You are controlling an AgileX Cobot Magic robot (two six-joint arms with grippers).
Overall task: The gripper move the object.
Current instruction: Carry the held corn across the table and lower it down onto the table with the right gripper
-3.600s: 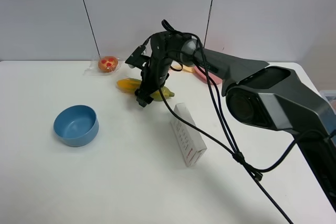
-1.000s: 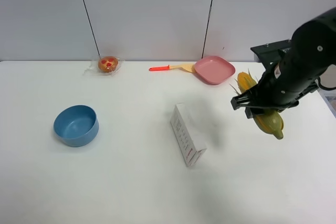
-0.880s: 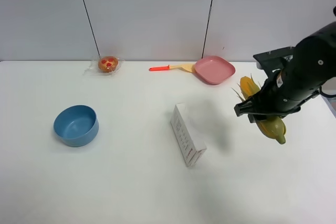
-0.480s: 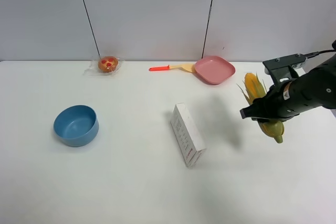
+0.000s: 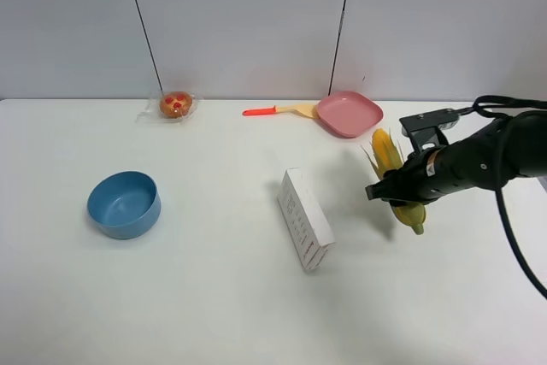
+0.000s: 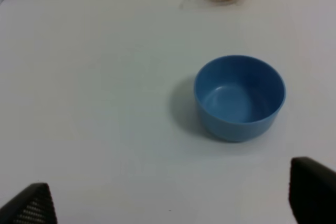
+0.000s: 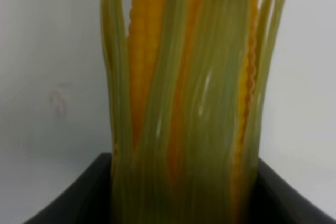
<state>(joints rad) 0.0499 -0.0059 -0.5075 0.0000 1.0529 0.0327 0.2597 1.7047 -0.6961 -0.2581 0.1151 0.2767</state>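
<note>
The right gripper (image 5: pixel 396 196) is clamped on the corn cob (image 5: pixel 385 151) on the right side, right of the white box (image 5: pixel 306 220) — yellow end pointing far. The left gripper (image 6: pixel 170 202) — fingers wide apart — hangs near the blue bowl (image 6: pixel 240 98).

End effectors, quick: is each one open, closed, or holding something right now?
Left end effector: open, fingertips wide apart, holding nothing.
Right end effector: closed on the toy corn cob.

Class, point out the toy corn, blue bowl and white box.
toy corn (image 5: pixel 385 151): exterior high view, yellow kernel end.
blue bowl (image 5: pixel 125 226): exterior high view, front outer wall.
white box (image 5: pixel 313 216): exterior high view, top face.
</note>
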